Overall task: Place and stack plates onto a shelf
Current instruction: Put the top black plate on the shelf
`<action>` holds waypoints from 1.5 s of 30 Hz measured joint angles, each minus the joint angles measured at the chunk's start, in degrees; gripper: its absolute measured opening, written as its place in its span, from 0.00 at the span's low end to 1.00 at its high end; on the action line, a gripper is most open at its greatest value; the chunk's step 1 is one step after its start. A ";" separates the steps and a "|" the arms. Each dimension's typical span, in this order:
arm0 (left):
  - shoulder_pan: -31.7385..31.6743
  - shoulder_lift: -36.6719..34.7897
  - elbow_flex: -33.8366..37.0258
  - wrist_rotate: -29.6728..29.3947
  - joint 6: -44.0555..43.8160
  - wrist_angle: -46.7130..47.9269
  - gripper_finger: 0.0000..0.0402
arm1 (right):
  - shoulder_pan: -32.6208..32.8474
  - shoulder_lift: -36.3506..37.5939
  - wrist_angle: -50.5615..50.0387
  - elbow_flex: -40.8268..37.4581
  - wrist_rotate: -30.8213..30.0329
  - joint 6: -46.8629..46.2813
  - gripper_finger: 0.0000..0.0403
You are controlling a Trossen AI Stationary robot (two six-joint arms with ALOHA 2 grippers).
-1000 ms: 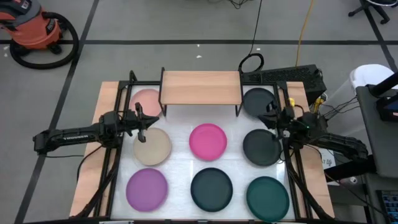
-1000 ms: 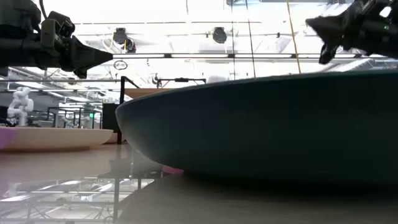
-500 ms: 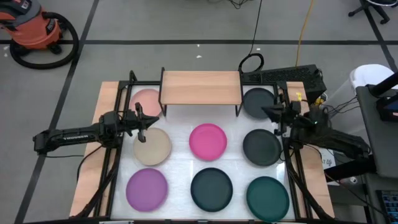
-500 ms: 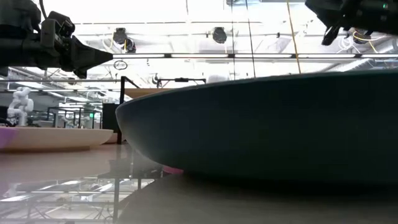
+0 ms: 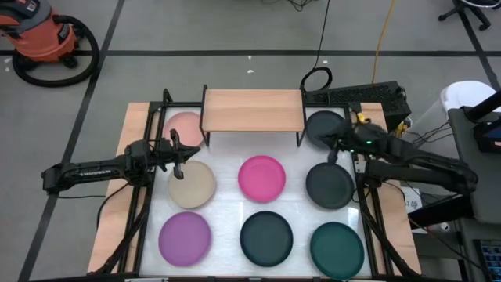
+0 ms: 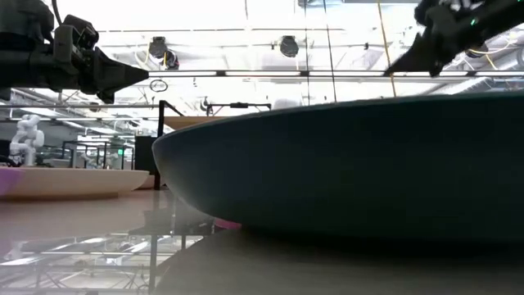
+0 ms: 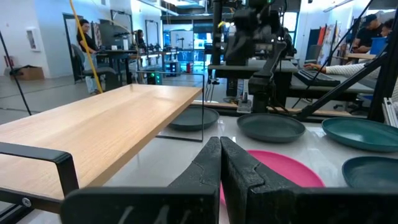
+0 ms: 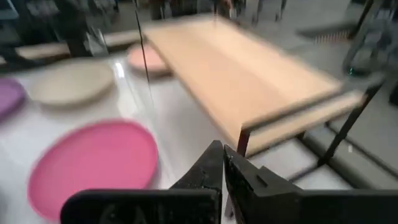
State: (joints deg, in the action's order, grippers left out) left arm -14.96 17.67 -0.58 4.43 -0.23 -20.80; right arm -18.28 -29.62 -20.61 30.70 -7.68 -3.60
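Eight round plates lie flat on the white table: salmon pink (image 5: 182, 124) partly under the shelf's left end, beige (image 5: 192, 185), magenta (image 5: 261, 178), purple (image 5: 185, 237), dark teal (image 5: 266, 237), green (image 5: 337, 249), and two charcoal ones (image 5: 325, 125) (image 5: 329, 185). The wooden-topped shelf (image 5: 252, 110) stands on black legs at the far side. My left gripper (image 5: 180, 153) hovers shut above the gap between the salmon and beige plates. My right gripper (image 5: 332, 151) hovers shut above the gap between the two charcoal plates, pointing toward the shelf (image 8: 249, 81).
The black metal frame rails (image 5: 141, 204) run along both sides of the table. The shelf top (image 7: 93, 124) carries nothing. The dark teal plate (image 6: 344, 164) fills the low view close up. People work at desks in the room beyond (image 7: 367, 31).
My right gripper has swung toward the table's left and turned, its wrist moving toward the far edge; it now points at the shelf. In the low view it rose and then tipped downward. The left arm and all the plates have stayed put.
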 joint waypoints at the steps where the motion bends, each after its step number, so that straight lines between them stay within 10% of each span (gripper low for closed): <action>1: 0.00 0.00 0.00 0.01 0.00 0.00 0.01 | 0.00 -1.60 1.43 -1.19 0.01 -0.08 0.01; 7: 0.00 0.00 0.00 0.02 0.00 -0.02 0.01 | 0.02 -9.41 9.40 -8.96 0.83 -1.22 0.14; 14: 0.00 0.00 0.00 0.01 0.00 -0.02 0.01 | 0.57 -14.71 29.21 -16.92 16.61 -2.71 0.39; 24: 0.00 0.00 0.00 0.00 0.00 -0.04 0.01 | 1.11 -16.71 25.42 -17.99 -9.22 -1.59 0.45; 45: 0.00 0.00 0.00 0.00 0.00 -0.04 0.01 | -4.55 -31.86 22.48 -17.90 -20.72 -6.14 0.43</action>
State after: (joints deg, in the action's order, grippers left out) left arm -14.96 17.67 -0.58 4.43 -0.23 -20.84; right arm -22.83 -61.47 1.87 12.80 -28.40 -9.74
